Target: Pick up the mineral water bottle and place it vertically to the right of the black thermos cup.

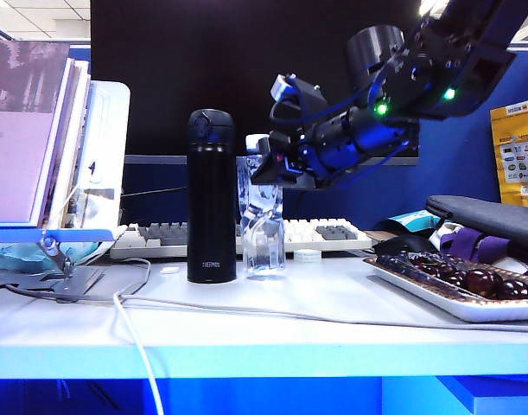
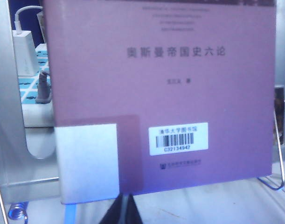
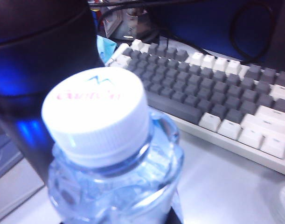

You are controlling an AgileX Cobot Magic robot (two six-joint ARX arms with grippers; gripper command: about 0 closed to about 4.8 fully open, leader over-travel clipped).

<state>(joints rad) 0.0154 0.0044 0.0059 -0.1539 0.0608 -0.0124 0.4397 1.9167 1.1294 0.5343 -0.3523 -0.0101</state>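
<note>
Beside black thermos cup [image 1: 212, 199], right tool [image 1: 265, 169] gripping upright mineral water bottle [image 1: 262, 226], left tool [image 2: 123, 211] closed

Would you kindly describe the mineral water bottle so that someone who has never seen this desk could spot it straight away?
Look at the white desk in front of the keyboard. Near its middle stands the black thermos cup, and upright just to its right is the mineral water bottle, its top gripped by the right gripper. It is clear, faceted and white-capped, shorter than the opaque black flask.

Left tool [image 2: 125, 210] cut off by the frame edge; right tool's [image 1: 265, 169] fingertips gripping the top of the mineral water bottle [image 1: 263, 226].
</note>
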